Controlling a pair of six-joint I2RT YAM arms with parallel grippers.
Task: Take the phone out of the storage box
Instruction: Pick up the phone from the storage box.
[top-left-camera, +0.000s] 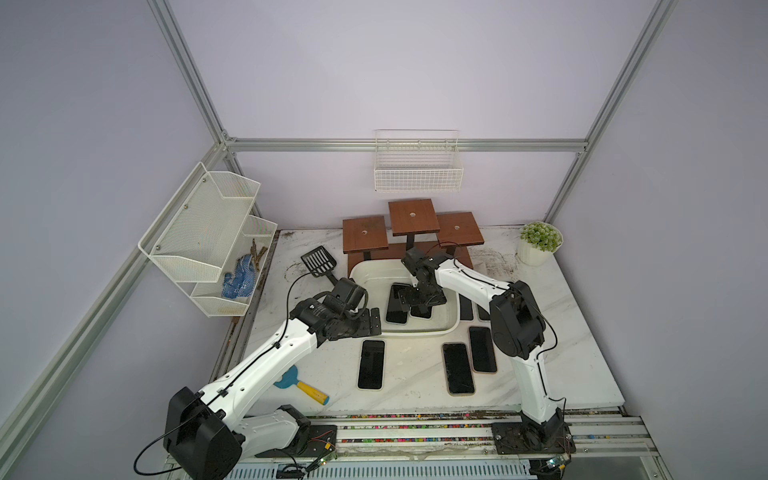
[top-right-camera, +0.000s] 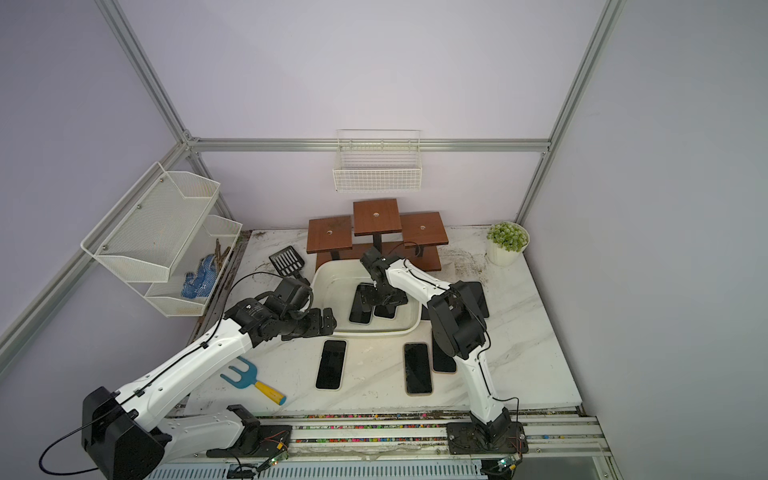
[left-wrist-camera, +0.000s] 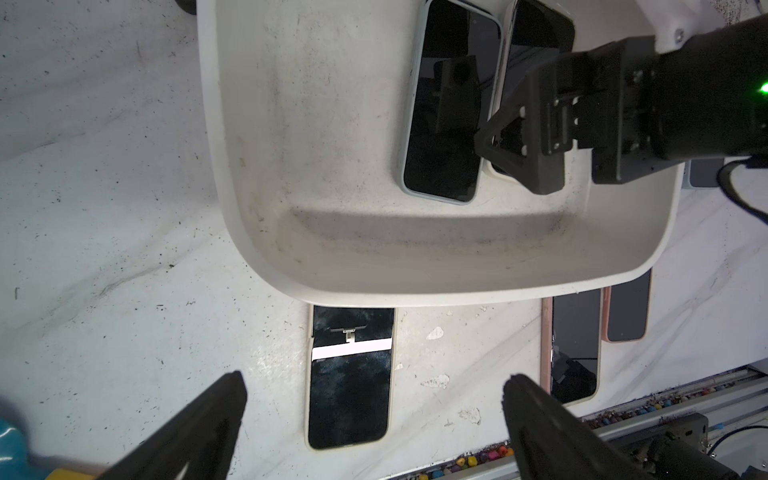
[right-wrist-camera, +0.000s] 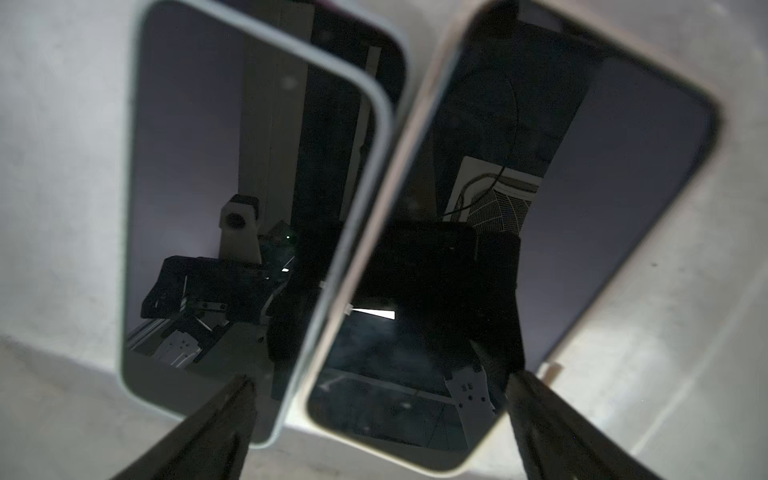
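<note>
The storage box (top-left-camera: 415, 331), a shallow white tub, sits mid-table in both top views. Inside lie a pale-blue-cased phone (right-wrist-camera: 208, 166) and a cream-cased phone (right-wrist-camera: 540, 166), side by side, screens up. My right gripper (right-wrist-camera: 382, 399) is down inside the box and open. Its fingers stand either side of the cream phone's near end, and one finger overlaps the blue phone's corner. My left gripper (left-wrist-camera: 374, 399) is open and holds nothing. It hovers over the table by the box's front left corner (top-left-camera: 372, 322), above a phone lying on the marble (left-wrist-camera: 349, 395).
Several phones lie on the table in front of the box (top-left-camera: 371, 364) (top-left-camera: 458, 368) and to its right (top-left-camera: 482, 349). A black scoop (top-left-camera: 319, 262), a blue fork (top-right-camera: 253, 380), a wooden stand (top-left-camera: 411, 226), a potted plant (top-left-camera: 540, 243), a wire basket (top-left-camera: 417, 166) and a mesh shelf (top-left-camera: 208, 237) surround them.
</note>
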